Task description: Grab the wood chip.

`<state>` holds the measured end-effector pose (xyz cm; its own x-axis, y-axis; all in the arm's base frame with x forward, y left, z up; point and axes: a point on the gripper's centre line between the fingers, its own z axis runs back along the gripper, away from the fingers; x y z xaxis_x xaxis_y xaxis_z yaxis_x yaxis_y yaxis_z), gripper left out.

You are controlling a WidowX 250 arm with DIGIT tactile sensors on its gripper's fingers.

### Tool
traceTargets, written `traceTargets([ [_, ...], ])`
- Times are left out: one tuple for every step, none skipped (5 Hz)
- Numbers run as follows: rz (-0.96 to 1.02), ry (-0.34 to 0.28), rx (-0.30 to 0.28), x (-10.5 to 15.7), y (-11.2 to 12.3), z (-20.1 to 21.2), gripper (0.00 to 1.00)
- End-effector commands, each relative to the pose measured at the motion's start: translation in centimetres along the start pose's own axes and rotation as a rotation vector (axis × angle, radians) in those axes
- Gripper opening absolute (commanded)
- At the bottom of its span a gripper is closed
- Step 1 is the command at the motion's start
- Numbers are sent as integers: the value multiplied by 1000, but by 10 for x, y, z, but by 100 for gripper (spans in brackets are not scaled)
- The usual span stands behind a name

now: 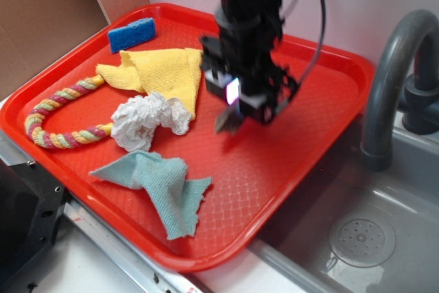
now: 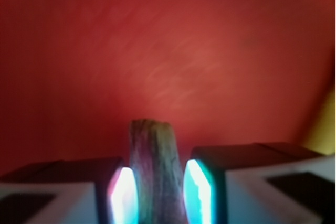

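Note:
The wood chip (image 2: 156, 169), a dark brown streaked piece, stands upright between my two glowing pads (image 2: 122, 195), touching both of them. My gripper (image 2: 157, 192) is shut on it. In the exterior view the black gripper (image 1: 236, 104) hangs just above the middle of the red tray (image 1: 288, 162), and the chip's dark tip (image 1: 226, 123) sticks out below the fingers, lifted slightly off the tray floor.
On the tray's left half lie a yellow cloth (image 1: 164, 73), a blue sponge (image 1: 132, 34), a crumpled white paper (image 1: 147, 120), a teal cloth (image 1: 161, 183) and a coloured rope (image 1: 58, 114). A grey sink (image 1: 357, 238) with a faucet (image 1: 394, 73) lies to the right.

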<state>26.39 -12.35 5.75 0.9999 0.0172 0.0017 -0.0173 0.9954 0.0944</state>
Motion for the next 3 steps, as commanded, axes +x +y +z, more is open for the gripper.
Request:
traceTargets([
  [82, -236, -121, -21, 47, 112, 0],
  [125, -260, -204, -43, 77, 156, 0],
  [200, -280, -213, -54, 93, 171, 0],
])
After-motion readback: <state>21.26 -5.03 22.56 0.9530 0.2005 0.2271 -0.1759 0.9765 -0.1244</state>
